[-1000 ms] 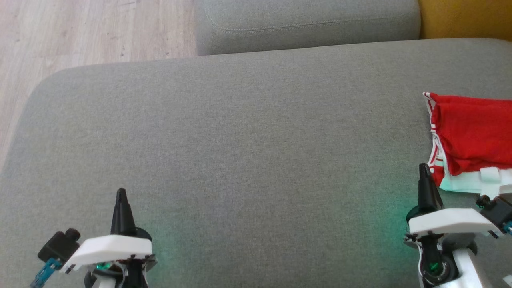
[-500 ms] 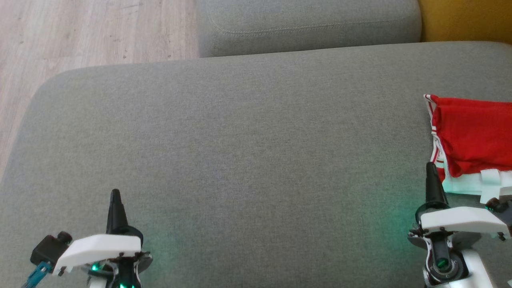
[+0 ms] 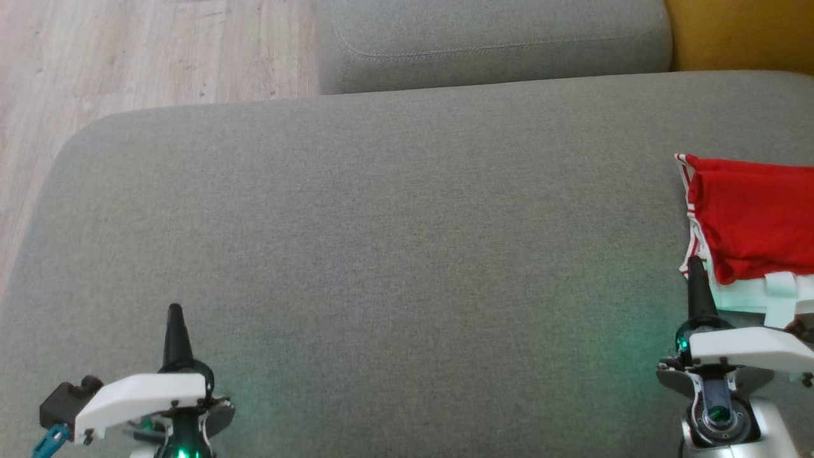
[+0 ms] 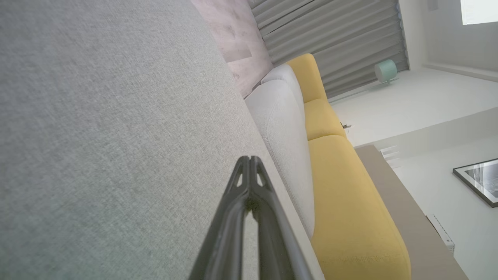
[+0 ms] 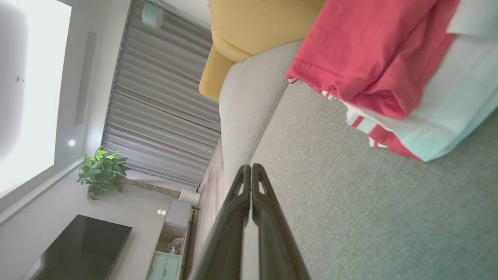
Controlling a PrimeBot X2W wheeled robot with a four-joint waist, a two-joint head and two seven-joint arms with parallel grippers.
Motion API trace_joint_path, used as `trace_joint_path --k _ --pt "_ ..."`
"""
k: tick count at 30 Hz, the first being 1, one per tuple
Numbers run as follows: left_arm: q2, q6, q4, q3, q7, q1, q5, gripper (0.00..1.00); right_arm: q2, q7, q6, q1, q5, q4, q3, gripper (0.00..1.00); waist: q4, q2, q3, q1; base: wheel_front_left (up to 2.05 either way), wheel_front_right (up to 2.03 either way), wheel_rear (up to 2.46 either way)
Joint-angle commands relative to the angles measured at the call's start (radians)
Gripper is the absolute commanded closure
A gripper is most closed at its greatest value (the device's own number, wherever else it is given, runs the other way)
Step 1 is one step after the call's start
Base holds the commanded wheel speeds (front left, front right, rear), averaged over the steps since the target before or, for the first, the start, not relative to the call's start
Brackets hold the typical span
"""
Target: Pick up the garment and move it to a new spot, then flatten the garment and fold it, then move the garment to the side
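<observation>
Left tool and right tool both pinched closed, empty, over the sofa cushion. Folded red garment lies just beside the right tool.

The garment is bright red with a white part and thin red-and-white stripes on its trim (the white takes a faint mint tint in the right wrist view). The seat cushion and the back cushion are the same plain mid-grey weave, the cushion next to them is mustard yellow, and the floor is pale wood with a light grain. The left gripper and right gripper have black fingers and white housings, with a green glow on the grey fabric beside each, while the curtain is grey in pleats and the plant green.
</observation>
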Motion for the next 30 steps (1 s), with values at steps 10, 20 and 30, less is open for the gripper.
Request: trace_joint_path --k 10,20,30 --pt "0.006 -0.019 -0.046 0.049 0.036 -0.034 -0.110 1.00 -0.007 0.036 -0.001 -0.012 0.135 -0.057 -0.004 1.00 0.004 0.0000 -0.006 0.0000 0.00 0.00 0.00" --pt "0.007 -0.026 -0.052 0.069 0.062 -0.034 -0.193 1.00 -0.007 0.062 -0.001 -0.008 0.236 -0.071 -0.017 1.00 0.007 0.0000 -0.012 0.0000 0.00 0.00 0.00" --pt "0.007 -0.033 -0.060 0.092 0.091 -0.033 -0.286 1.00 -0.007 0.091 -0.001 -0.004 0.348 -0.087 -0.032 1.00 0.011 0.0000 -0.018 -0.0001 0.00 0.00 0.00"
